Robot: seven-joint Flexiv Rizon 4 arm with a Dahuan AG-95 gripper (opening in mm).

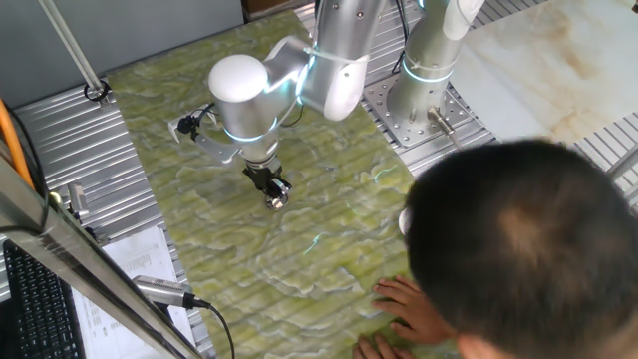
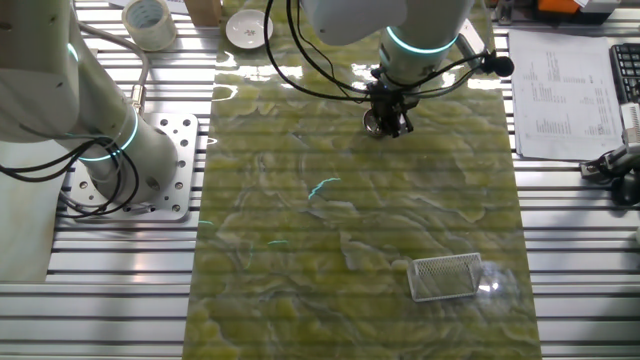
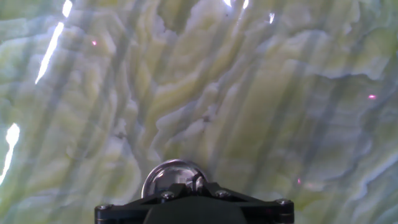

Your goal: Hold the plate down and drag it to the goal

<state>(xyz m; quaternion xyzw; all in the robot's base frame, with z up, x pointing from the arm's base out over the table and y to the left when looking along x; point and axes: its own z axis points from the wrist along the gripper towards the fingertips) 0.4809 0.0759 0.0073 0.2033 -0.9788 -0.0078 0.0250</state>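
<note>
The plate (image 1: 276,200) is a small shiny silver dish on the green marbled mat (image 1: 329,249), in its far middle part. My gripper (image 1: 271,187) points straight down with its tips together on top of the dish. In the other fixed view the plate (image 2: 374,125) peeks out just left of the gripper (image 2: 392,120). The hand view shows the plate's rim (image 3: 163,174) right under the shut gripper (image 3: 189,185). The goal (image 2: 447,277), a thin white frame, lies at the mat's near-right corner, far from the plate. In the first fixed view the goal is hidden.
A person's head (image 1: 528,239) and hand (image 1: 409,309) lean over the mat's near edge. A white dish (image 2: 246,29) sits on the mat's far-left corner and a tape roll (image 2: 150,22) off the mat. A second arm's base (image 2: 120,150) stands left; papers (image 2: 560,80) lie right.
</note>
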